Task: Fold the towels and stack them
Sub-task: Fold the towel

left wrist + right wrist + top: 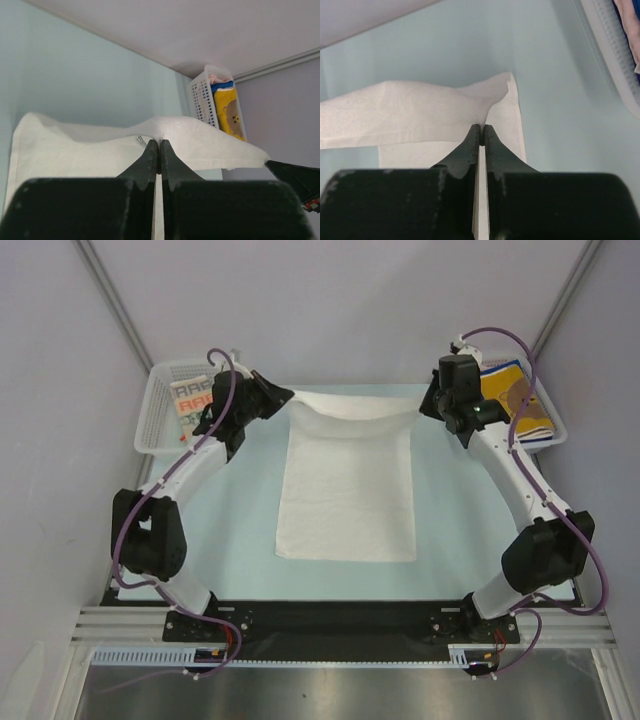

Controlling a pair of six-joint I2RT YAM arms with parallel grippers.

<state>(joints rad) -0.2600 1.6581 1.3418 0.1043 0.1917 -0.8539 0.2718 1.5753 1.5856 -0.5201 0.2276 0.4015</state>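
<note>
both arms are out at the far side. left gripper (284, 398) is pinched tight on the far left corner of the white towel (345, 490), and right gripper (428, 400) is clamped just as tight on the far right corner. the far edge is up off the table (230, 530) and sags between them. the rest lies flat, mid-table. rabbit towel (192, 400) sits in the left basket (158, 390), bear towel (512, 390) in the right basket (550, 430).
</note>
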